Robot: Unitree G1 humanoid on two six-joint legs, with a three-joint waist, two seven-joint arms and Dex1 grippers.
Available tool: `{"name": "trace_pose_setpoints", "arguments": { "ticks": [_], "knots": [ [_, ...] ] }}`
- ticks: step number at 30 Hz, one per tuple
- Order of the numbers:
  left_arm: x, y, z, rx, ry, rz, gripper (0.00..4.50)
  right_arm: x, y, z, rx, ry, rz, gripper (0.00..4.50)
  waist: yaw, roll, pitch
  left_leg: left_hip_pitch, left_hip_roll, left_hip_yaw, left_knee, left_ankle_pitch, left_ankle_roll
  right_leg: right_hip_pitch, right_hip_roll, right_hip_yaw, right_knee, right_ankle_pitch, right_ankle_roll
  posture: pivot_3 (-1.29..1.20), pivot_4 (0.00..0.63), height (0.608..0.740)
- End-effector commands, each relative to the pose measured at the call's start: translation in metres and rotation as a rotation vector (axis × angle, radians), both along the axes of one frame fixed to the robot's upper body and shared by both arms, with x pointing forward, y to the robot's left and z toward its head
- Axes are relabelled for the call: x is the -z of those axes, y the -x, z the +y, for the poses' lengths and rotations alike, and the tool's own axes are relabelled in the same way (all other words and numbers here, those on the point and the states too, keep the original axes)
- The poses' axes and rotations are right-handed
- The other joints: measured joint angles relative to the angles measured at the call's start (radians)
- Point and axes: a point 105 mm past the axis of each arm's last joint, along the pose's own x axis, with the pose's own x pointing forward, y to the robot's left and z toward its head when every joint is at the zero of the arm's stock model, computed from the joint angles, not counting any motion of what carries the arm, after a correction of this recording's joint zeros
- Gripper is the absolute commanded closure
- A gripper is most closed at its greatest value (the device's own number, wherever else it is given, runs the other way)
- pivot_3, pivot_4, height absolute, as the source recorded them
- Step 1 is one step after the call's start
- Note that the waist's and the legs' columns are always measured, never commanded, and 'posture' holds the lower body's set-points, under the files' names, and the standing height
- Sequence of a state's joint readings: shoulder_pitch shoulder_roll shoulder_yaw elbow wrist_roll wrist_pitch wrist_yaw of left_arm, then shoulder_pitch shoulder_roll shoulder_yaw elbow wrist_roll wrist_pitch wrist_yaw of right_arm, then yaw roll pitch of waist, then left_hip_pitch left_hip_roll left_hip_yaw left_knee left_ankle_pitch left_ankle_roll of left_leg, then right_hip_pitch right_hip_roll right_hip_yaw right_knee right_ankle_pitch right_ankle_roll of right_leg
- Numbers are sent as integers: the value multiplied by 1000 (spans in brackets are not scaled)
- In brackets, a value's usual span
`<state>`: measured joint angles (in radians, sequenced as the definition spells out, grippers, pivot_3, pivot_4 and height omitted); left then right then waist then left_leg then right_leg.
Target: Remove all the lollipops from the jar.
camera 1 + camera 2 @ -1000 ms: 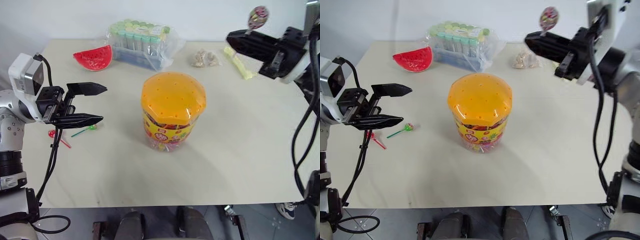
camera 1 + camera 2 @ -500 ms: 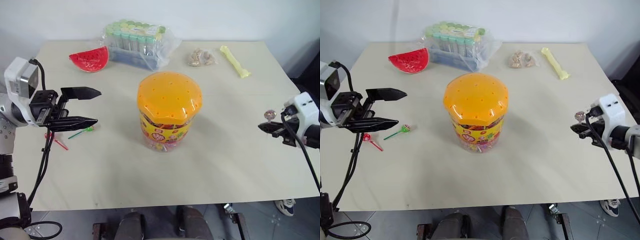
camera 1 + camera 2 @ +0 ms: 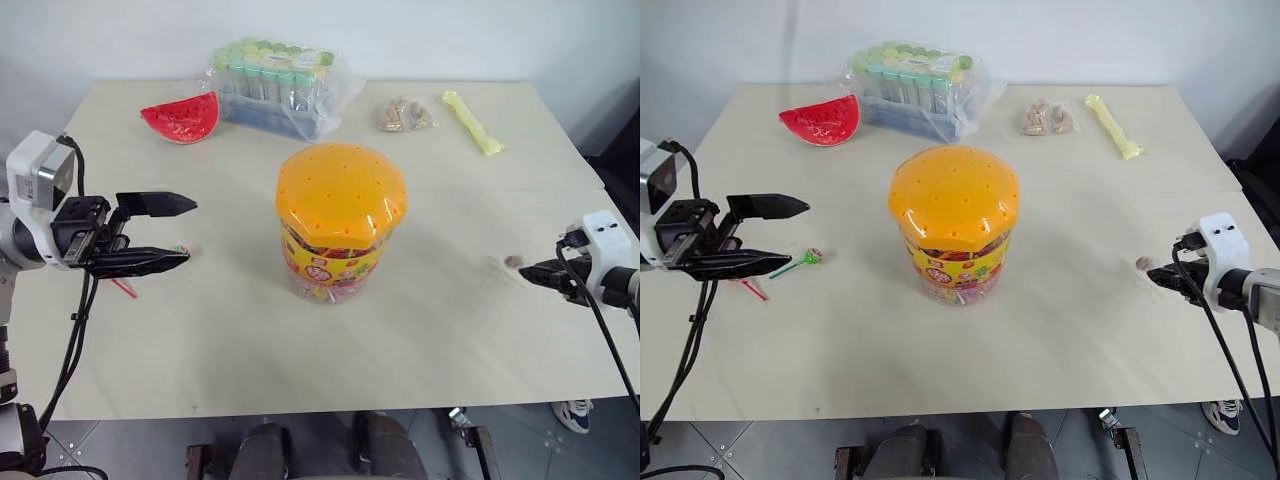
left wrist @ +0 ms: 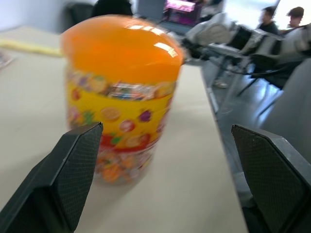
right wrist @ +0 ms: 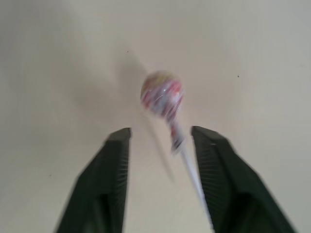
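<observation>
One pink lollipop (image 5: 162, 94) now loose between newly parted right pincer (image 5: 160, 145) fingers.

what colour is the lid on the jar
Orange, dotted with small holes. The lid of the jar shows best in the left eye view.

Even, bright, diffuse light over the pale beige tabletop (image 3: 450, 330); shadows soft and faint. White glare streaks sit on the glossy orange domed lid of the clear plastic jar (image 4: 121, 46), which is smeared with blur. The pink-wrapped lollipop on a white stick (image 5: 162, 93) is blurred, perhaps by motion. Head views sharp.
</observation>
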<state>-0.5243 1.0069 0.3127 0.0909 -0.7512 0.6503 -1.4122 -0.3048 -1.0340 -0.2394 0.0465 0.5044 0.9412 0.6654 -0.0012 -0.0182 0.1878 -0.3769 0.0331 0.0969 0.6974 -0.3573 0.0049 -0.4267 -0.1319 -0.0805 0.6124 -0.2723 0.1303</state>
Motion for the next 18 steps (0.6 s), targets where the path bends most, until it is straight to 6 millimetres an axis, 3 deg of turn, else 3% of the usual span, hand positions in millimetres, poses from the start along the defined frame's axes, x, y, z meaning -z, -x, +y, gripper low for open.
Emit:
{"name": "trace_pose_setpoints", "arguments": {
  "ticks": [1, 4, 6, 9, 11, 18],
  "knots": [
    [0, -6, 8, -95, -29, 19, 0, -13, 0, 3, -16, 6, -52, 1104, 0, 0, 0, 0, 0, 0, 0, 0, 0, 0, 0, 0, 0, 0, 0, 0, 150, 740],
    [2, -11, 9, -151, -34, 8, 0, -24, 2, 10, -66, -4, -108, 79, 1, 0, 0, 0, 0, 0, 0, 0, 0, 0, 0, 0, 0, 0, 0, 0, 150, 740],
    [3, -16, 11, -192, -36, -13, 0, -35, 5, 17, -113, -6, -162, 16, 1, 0, 0, 0, 0, 0, 0, 0, 0, 0, 0, 0, 0, 0, 0, 0, 150, 740],
    [1, -10, 10, -151, 1, 4, 0, -71, 22, 49, -327, -52, -345, 16, 2, 0, 0, 0, 0, 0, 0, 0, 0, 0, 0, 0, 0, 0, 0, 0, 150, 740],
    [5, -8, 12, -142, -9, -2, 0, -79, 37, 71, -478, -83, -390, 16, 3, 0, 0, 0, 0, 0, 0, 0, 0, 0, 0, 0, 0, 0, 0, 0, 150, 740],
    [23, -5, 29, -202, -66, 14, 0, -34, 57, 97, -805, 45, -276, 16, 1, 0, 0, 1, 0, 0, 0, 0, 0, 1, 0, 0, 0, 0, 0, 0, 150, 740]
  ]
}}
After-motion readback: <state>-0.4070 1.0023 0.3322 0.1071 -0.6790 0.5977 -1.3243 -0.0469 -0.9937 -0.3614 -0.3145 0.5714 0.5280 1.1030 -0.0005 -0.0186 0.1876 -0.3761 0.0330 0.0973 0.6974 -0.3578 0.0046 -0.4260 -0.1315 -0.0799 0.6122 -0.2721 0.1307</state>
